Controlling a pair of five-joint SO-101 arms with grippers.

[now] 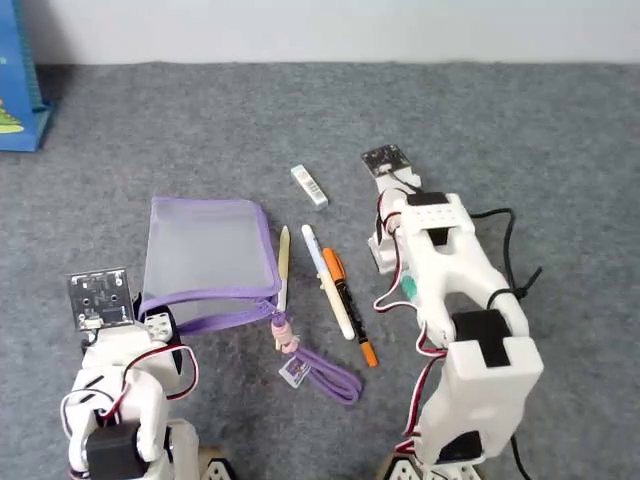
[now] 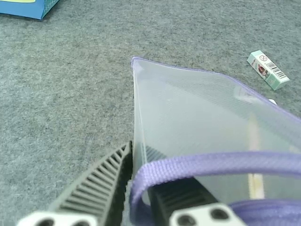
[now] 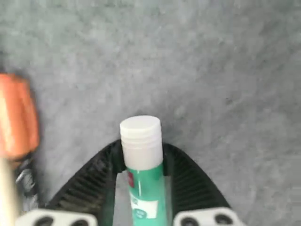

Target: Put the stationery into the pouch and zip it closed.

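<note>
Left claw pressed together on edge of translucent mesh pouch with purple trim, by its open mouth; pouch lies on grey carpet. Right claw pinching green glue stick with white cap, cap jutting past fingertips. Orange marker just beside right claw. White pen and beige pencil between that claw and pouch. Small white-green boxed eraser beyond pouch from left claw.

Purple pouch, grn/wht glue stick
</note>
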